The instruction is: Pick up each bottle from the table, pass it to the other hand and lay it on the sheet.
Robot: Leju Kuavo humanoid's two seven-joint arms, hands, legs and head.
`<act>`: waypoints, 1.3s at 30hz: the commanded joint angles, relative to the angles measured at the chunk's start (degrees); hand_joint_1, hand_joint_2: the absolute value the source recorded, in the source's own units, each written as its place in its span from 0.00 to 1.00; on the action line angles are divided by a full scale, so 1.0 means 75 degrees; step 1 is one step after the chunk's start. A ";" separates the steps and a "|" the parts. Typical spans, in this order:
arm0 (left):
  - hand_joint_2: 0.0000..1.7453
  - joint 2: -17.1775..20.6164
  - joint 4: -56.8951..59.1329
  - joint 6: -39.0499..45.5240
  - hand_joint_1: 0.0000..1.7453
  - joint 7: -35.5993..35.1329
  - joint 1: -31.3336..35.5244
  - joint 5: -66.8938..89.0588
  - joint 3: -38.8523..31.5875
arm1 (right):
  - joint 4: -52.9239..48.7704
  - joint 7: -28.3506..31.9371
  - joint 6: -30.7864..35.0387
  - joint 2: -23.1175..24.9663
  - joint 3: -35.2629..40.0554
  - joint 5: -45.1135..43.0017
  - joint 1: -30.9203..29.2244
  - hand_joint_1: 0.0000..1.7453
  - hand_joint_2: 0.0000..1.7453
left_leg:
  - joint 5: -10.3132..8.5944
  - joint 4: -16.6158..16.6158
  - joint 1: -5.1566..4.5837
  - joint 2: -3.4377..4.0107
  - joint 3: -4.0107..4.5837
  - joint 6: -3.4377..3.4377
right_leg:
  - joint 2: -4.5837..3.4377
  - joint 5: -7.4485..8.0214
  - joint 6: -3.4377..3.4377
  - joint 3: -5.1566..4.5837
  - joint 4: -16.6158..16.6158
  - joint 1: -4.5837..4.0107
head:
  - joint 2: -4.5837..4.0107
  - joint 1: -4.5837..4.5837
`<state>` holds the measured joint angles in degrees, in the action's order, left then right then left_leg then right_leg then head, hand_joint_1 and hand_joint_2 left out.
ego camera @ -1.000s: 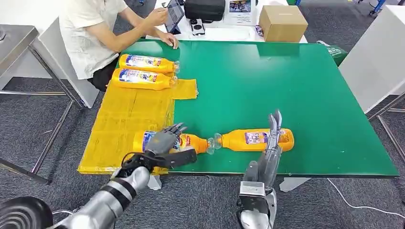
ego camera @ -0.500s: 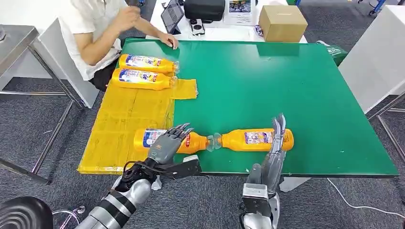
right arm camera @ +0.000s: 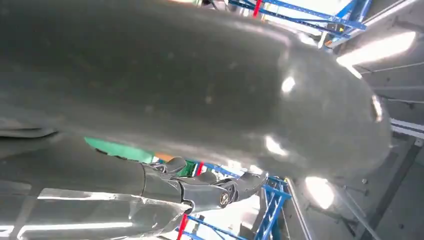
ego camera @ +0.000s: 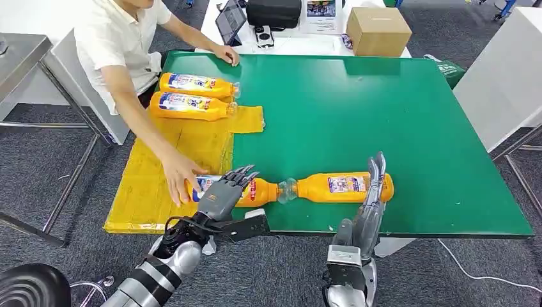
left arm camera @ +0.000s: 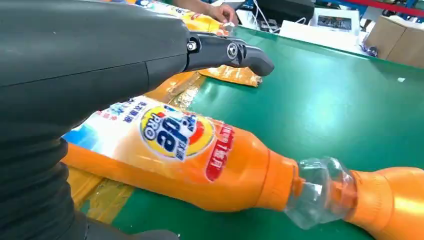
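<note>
I count four orange bottles: two far back on the yellow sheet (ego camera: 172, 153), one (ego camera: 255, 190) straddling its right edge under my left hand (ego camera: 220, 195), and one (ego camera: 342, 187) just beside it on the green surface (ego camera: 383, 115), necks touching. My left fingers (ego camera: 240, 174) lie spread over that bottle without clamping it, my right hand (ego camera: 371, 198) stands with fingers straight and apart against the other, and a person's hand (ego camera: 178, 174) holds the sheet-edge bottle's base in my way.

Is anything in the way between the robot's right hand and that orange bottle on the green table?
Nothing visible. The right hand sits open right at the bottle on the green table, with no object between them.
</note>
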<state>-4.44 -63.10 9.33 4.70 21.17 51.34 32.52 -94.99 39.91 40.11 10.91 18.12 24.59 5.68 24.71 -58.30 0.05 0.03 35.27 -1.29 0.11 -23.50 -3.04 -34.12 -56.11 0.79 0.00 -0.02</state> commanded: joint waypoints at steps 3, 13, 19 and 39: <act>1.00 0.0197 0.0118 -0.0034 0.00 -0.0021 0.0156 0.0016 0.0194 | 0.0096 0.0012 -0.0014 -0.0129 -0.0046 -0.0034 -0.0084 0.00 0.00 | 0.0005 0.0005 0.0003 0.0003 -0.0016 0.0006 | -0.0003 -0.0004 0.0009 0.0015 0.0005 -0.0003 | 0.0000 0.0003; 1.00 -0.1130 -0.3180 0.1610 0.00 0.4204 -0.2873 -0.5593 -0.0399 | 0.3511 -0.2638 -0.0014 -0.3071 -0.1643 0.5644 -0.0624 0.00 1.00 | 0.0009 0.0025 0.0005 -0.0021 -0.0055 -0.0002 | 0.0020 -0.0008 0.0005 0.0071 0.0042 -0.0007 | 0.0000 0.0003; 1.00 -0.0555 -0.3543 0.2516 0.00 0.3780 -0.2714 -0.6034 0.0608 | 0.4731 -0.0417 -0.0014 -0.2303 -0.3793 0.6070 -0.1152 0.00 1.00 | 0.0024 0.0007 -0.0013 -0.0044 -0.0029 -0.0031 | 0.0042 -0.0013 -0.0012 0.0052 0.0058 0.0006 | 0.0000 -0.0026; 1.00 -0.0564 -0.3113 0.2482 0.00 0.3988 -0.2245 -0.6525 0.0686 | 0.4154 -0.1913 -0.0014 -0.2927 -0.2272 0.7028 -0.1486 0.00 1.00 | 0.0035 0.0002 -0.0027 -0.0035 -0.0022 -0.0044 | 0.0054 -0.0021 -0.0018 0.0059 0.0050 0.0018 | 0.0000 -0.0105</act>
<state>-9.79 -87.89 27.76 34.69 2.21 2.71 36.06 -64.52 27.36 39.56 -9.92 -3.25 74.75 -2.89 24.88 -58.31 -0.18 -0.39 35.34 -1.73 0.69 -23.60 -3.31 -33.84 -55.73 0.95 0.00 -0.81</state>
